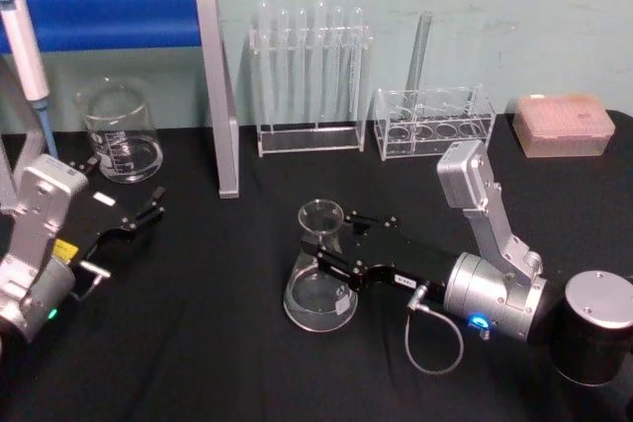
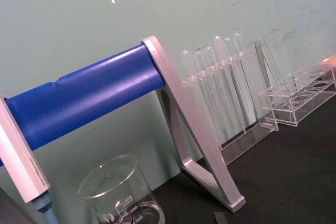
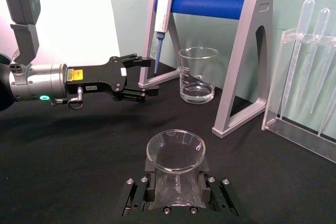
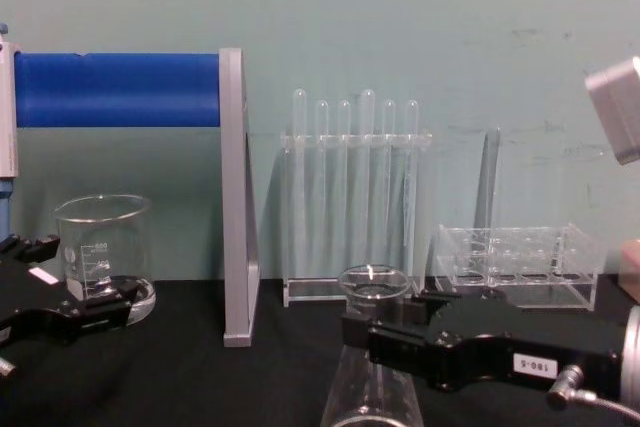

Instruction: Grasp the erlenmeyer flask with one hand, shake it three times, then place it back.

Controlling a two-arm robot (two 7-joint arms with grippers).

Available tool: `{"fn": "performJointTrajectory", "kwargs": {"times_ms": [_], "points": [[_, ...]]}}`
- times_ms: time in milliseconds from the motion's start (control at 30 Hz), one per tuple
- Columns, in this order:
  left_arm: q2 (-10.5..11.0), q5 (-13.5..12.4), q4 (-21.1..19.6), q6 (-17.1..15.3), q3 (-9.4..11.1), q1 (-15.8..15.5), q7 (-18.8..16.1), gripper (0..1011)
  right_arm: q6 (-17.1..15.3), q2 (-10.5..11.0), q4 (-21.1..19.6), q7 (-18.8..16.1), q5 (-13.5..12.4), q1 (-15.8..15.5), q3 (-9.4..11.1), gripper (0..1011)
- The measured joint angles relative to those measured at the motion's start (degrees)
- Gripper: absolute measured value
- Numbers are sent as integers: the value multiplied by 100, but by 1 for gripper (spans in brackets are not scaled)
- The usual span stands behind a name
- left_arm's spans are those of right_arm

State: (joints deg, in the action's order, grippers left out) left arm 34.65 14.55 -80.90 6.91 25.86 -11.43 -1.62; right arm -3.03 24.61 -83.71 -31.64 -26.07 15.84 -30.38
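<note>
Both fingers of my right gripper [image 1: 333,244] clasp the neck of the erlenmeyer flask [image 1: 318,294], just under its rim. The flask stands upright on the black table [image 1: 218,343], in front of the test-tube rack [image 1: 309,132]. My left gripper [image 1: 148,212] sits at the left, jaws apart, near the beaker [image 1: 121,135].

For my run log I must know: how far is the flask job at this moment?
Looks done: the right gripper is at the erlenmeyer flask, fingers pressed on both sides of its neck. In hand: the grasp, with the flask apparently standing on the table. Left: letting go; whether the three shakes happened cannot be told. The left gripper sits open, far aside.
</note>
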Motion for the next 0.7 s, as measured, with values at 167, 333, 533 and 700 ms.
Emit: {"fn": "performJointTrajectory", "kwargs": {"times_ms": [167,333,533,700], "points": [[0,0,0,0,0,0,0,1001,-9,3,-4,20,-15,-10,-2,451],[0,0,0,0,0,0,0,1001,-12,5,-6,23,-19,-14,0,451],[0,0,0,0,0,0,0,1001,-15,7,-6,23,-18,-16,1,451],[0,0,0,0,0,0,0,1001,-17,7,-7,22,-15,-18,1,450]]}}
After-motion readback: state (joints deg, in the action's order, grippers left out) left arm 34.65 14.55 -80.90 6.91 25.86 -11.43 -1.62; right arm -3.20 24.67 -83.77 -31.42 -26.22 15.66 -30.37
